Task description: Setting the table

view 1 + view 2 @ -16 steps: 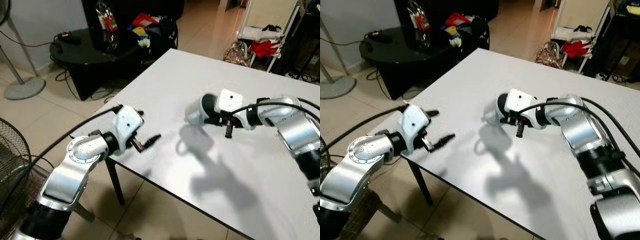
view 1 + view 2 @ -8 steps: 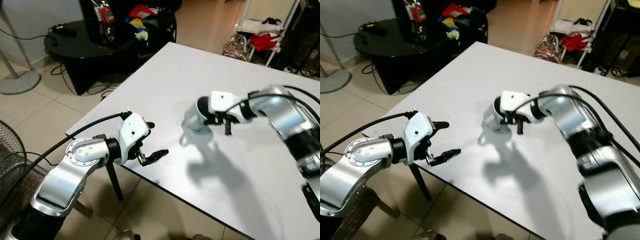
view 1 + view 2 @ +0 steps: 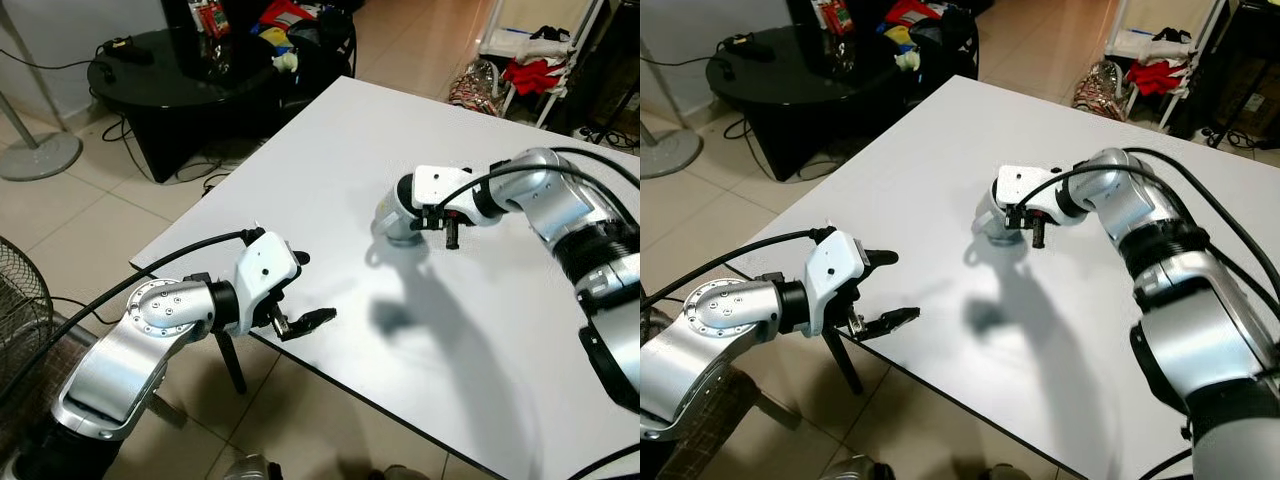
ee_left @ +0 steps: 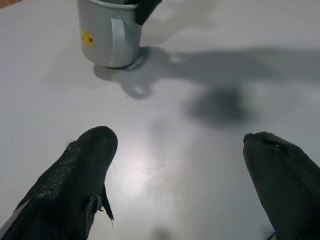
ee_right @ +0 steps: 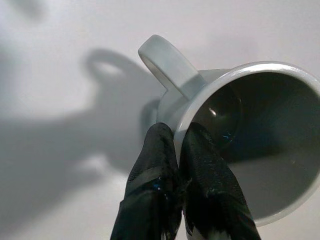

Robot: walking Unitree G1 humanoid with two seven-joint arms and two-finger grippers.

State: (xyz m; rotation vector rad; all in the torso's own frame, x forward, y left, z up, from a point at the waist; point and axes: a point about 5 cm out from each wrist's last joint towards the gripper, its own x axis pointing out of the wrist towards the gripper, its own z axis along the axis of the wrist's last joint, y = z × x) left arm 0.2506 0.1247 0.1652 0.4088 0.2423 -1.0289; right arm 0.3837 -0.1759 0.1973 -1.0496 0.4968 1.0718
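Two black fingers of the right gripper (image 5: pixel 180 150) pinch the rim of a pale grey ceramic mug (image 5: pixel 250 145), one pad inside the bowl, one outside, just beside the looped handle (image 5: pixel 167 62). The mug is still held tilted, directly under those fingertips, its base not yet flat on the white tabletop, so I judge the coming move is to set it down flat, then release and lift away.

The left gripper (image 3: pixel 300 295) hovers at the table's near edge, fingers spread wide and holding nothing. From it the mug lies straight ahead, well apart. The right arm is much nearer.
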